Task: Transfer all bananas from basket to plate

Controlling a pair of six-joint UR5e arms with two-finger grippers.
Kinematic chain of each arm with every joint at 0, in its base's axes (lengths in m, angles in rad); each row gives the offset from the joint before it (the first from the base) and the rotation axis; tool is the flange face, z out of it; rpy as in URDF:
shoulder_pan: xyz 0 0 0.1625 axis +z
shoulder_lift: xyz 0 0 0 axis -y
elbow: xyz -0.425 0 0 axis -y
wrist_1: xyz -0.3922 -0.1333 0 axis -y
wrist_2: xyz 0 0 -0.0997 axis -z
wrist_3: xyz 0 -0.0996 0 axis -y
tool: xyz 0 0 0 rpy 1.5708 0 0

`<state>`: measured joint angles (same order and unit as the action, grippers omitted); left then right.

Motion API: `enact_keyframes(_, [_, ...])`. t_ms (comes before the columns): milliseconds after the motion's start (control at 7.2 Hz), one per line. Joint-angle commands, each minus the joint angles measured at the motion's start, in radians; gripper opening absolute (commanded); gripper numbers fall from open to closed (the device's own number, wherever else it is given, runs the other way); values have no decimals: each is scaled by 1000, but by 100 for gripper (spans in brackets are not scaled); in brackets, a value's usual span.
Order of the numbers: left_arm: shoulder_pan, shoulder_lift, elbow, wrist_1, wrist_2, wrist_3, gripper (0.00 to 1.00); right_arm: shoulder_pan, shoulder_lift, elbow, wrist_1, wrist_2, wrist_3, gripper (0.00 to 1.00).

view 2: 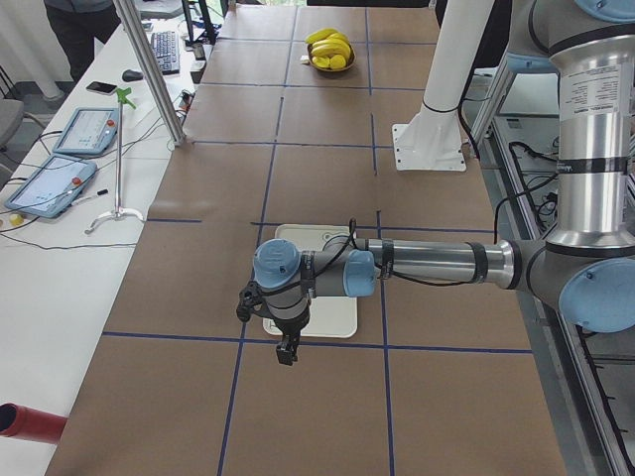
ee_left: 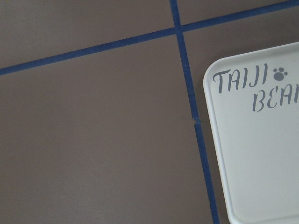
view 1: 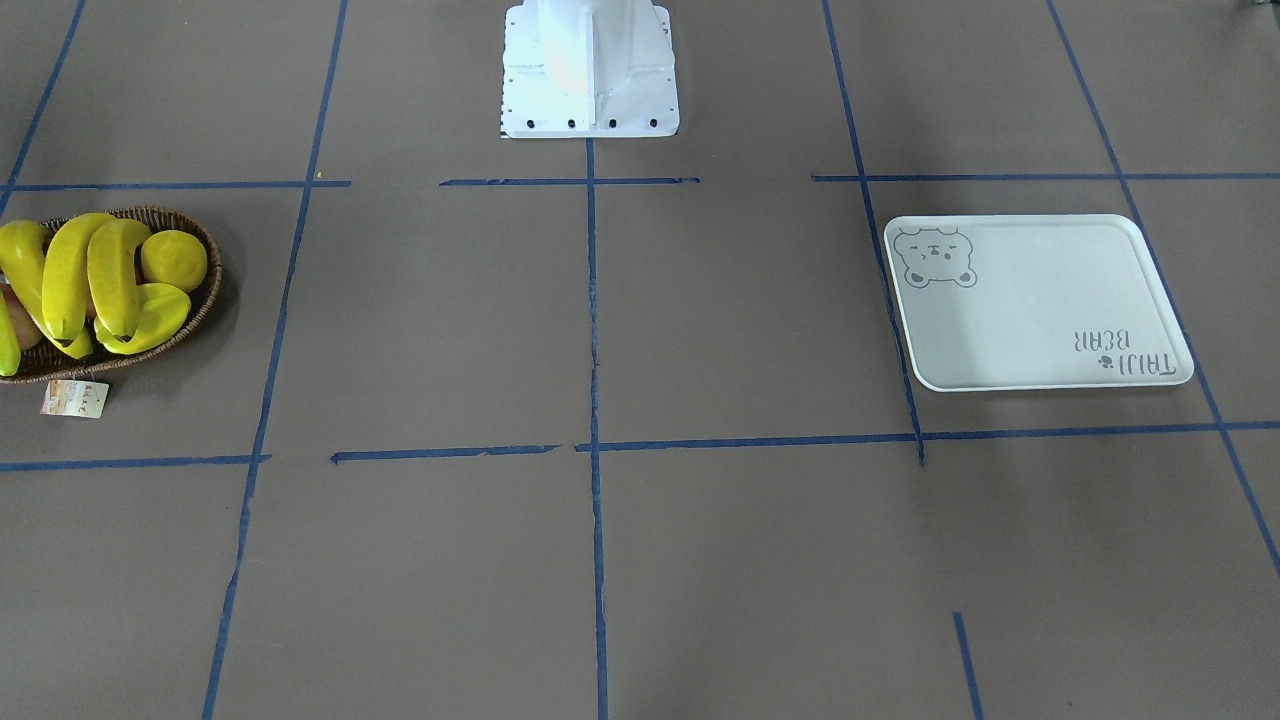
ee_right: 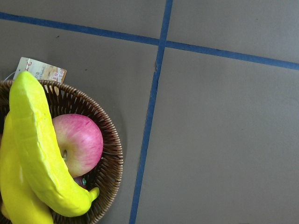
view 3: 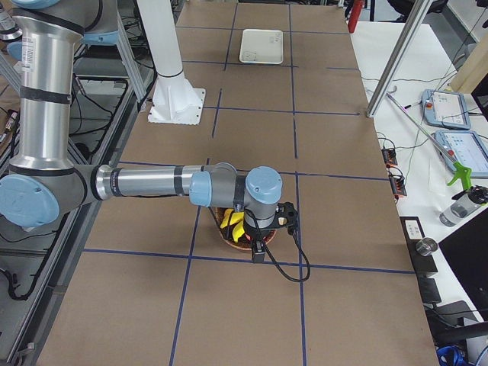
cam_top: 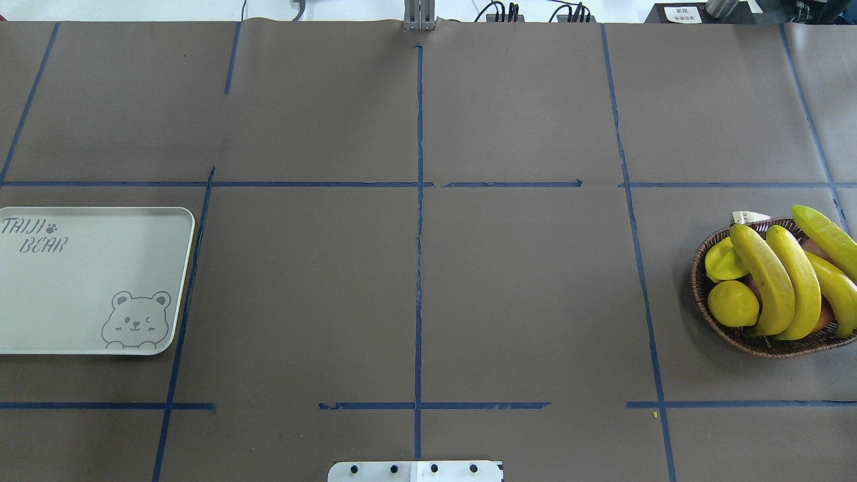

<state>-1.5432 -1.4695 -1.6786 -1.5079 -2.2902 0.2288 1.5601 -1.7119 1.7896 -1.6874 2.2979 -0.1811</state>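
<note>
All four bananas (cam_top: 763, 278) sit piled in the basket (cam_top: 756, 346), far out on the robot's right side of the tabletop (cam_top: 522, 288). The plate (cam_top: 87, 288) waits well apart on the left with no fruit on it, so by my reading the job hasn't started and the first pick is the step in hand.

The right arm (view 3: 145, 183) hovers over the basket, but its wrist camera has the wicker down in the lower-left corner, so it looks off-centre. It should slide across until the topmost banana sits squarely below. The smart grip is across the narrow width near mid-length, where the curve balances. Those skins are glossy, so a pinch near a tip could let it swing or slip. It has to stay clear of the lemon (cam_top: 733, 303) and the starfruit (cam_top: 723, 262) at the basket's inner end, and of the apple (ee_right: 77, 142) tucked beneath. The two bananas lying on top look like the easiest ones to take first.

Now the jaws. On the right arm they show only in the far side view, hanging above the basket and touching nothing that I can make out. Open or closed? I cannot tell. It's the same on the left arm (view 2: 437, 263): its jaws hang over the plate's edge, they look to be carrying nothing, and their opening cannot be judged either.
</note>
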Motion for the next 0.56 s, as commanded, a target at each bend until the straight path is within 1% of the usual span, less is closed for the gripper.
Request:
enact_keyframes(0, [0,0,-1,0,1,-3,100,-2,2,5,0,3,-1,100])
enact_keyframes(139, [0,0,0,-1,0,-3,100,-3,3,20,2,5,2,100])
enact_keyframes(278, [0,2,0,-2,0,-3,100,-21,3,66,15,3,5,100])
enact_keyframes(417, [0,2,0,0,0,-3,100,-34,0,89,82,11,6,100])
